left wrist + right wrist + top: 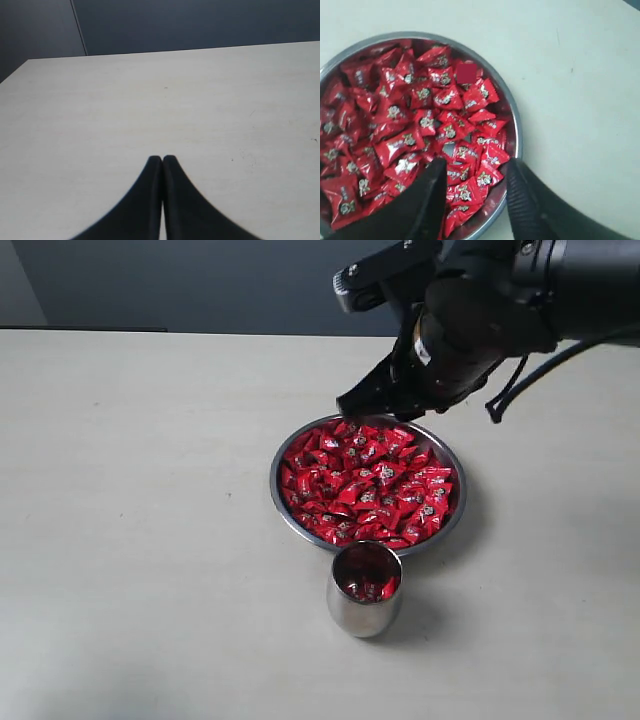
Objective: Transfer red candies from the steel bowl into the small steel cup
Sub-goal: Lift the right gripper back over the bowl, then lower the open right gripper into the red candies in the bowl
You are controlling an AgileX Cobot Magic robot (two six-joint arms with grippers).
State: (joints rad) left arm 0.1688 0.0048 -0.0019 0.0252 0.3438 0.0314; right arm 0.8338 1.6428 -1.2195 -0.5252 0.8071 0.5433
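A wide steel bowl [279, 502] [515, 131] sits mid-table, heaped with red candies [368, 482] [415, 115] in shiny wrappers. Just in front of it stands the small steel cup [364, 612], with a few red candies [368, 589] inside. My right gripper [352, 405] [476, 167] hovers over the bowl's far rim, open, its jaws well above the bowl with nothing held between them. In the left wrist view my left gripper [162, 159] is shut and empty over bare table; it does not show in the exterior view.
The pale tabletop [140, 520] stretches around the bowl and cup. A dark wall [200, 280] runs behind the table's far edge. The right arm's black body and cables [520, 300] hang over the back right.
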